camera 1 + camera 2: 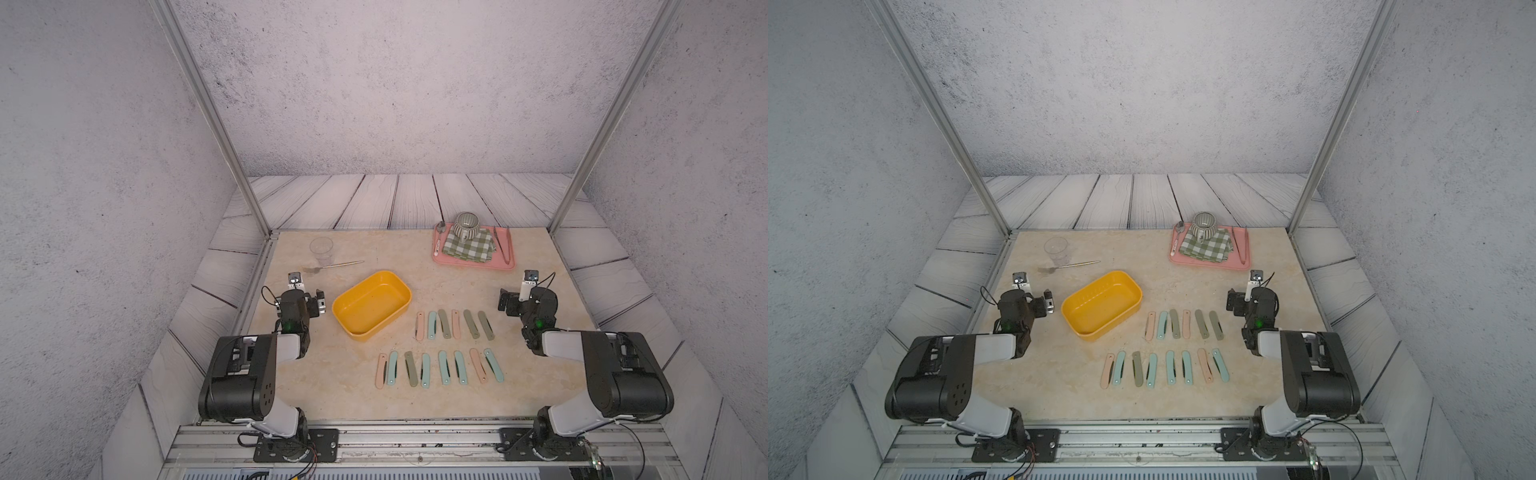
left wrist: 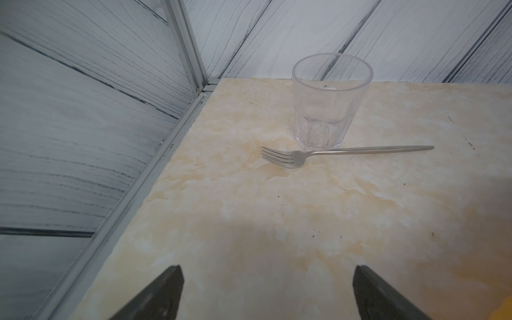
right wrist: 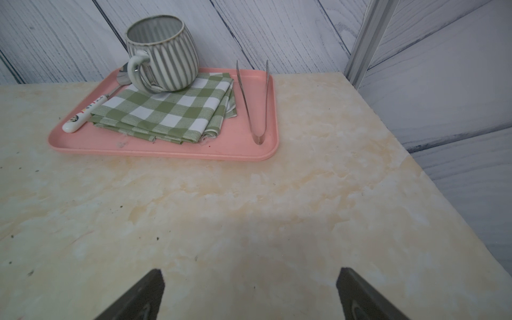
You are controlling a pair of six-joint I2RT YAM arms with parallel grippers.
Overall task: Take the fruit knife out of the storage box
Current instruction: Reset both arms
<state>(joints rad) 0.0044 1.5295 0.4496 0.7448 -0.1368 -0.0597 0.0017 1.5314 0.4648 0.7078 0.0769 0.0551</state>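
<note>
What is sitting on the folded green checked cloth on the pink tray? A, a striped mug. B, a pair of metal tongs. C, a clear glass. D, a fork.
A: the striped mug stands on the green checked cloth, which lies on the pink tray; the metal tongs lie on the bare tray beside the cloth.

Both top views look steeply down from high above the robot's side of the desk (image 1: 332, 395). They face the back wall and take in both arms and the whole surface, nearly alike. The left wrist camera sits low and close over the desk, facing the glass (image 2: 331, 102) and fork (image 2: 346, 152) near a far corner, with its own jaws at the frame's edge. The right wrist camera, equally low, faces the pink tray (image 3: 166, 151). Both top views also show the glass, fork and tray.
</note>
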